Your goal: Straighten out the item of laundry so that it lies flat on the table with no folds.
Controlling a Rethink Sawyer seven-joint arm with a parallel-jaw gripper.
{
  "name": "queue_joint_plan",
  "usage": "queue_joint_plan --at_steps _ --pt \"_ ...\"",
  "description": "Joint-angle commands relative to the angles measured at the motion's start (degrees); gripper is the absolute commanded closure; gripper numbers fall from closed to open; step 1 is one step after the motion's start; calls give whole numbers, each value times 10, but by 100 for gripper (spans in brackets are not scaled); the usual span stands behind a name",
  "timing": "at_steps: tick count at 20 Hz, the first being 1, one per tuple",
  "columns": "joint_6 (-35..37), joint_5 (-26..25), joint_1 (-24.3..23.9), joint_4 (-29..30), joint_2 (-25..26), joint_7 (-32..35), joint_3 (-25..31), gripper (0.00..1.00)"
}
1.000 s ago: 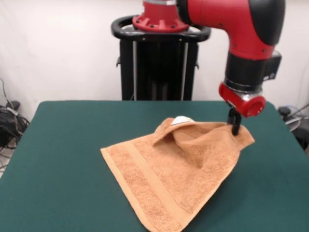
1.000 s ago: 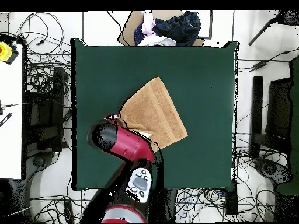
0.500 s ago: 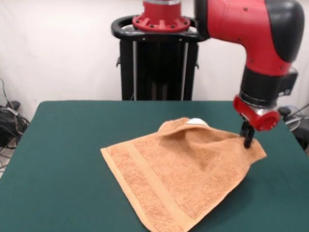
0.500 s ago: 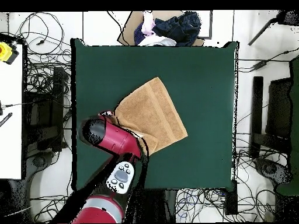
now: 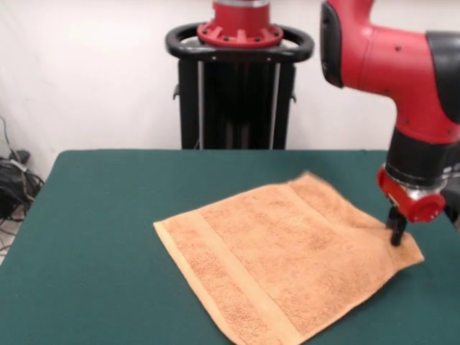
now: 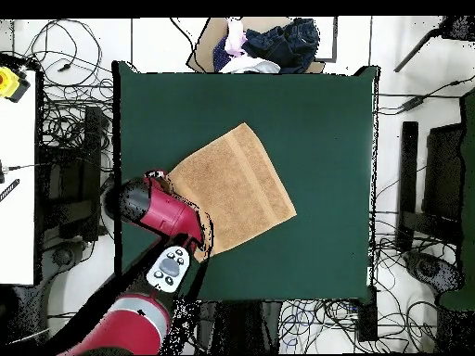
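- Left side of the front view: we see bare green table, nothing on it there; cables on the floor past the table edge.
- Centre: the orange-tan towel lies spread open on the table, roughly a diamond, one corner toward the near edge, one woven border band running along its left side. No fold-over visible from the front; the surface looks close to flat with slight ripples near the right corner.
- Right: the gripper sits at the towel's right corner, tips down on or at the cloth. We judge it pinched on that corner, though the tips are small and dark and the jaws are not clearly resolved.
- Overhead view: the towel sits left of table centre, well inside the edges; the arm covers its corner nearest the robot.
- Step in hand, as we read it: end of the pull-out, corner stretched.
- Next move calls for letting go of the corner and lifting straight up so the cloth does not drag or re-crease.
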Motion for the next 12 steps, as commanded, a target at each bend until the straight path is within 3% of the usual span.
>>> queue_joint_plan --at_steps 1,4,5,8,12 --pt "-11 68 42 -84 78 210 -19 100" --pt "-3 69 55 -95 89 212 -38 100" --pt "-3 69 59 -96 92 211 -42 0" --pt "-14 87 46 -81 77 221 -12 0" --pt "-6 112 52 -94 81 260 -25 0"
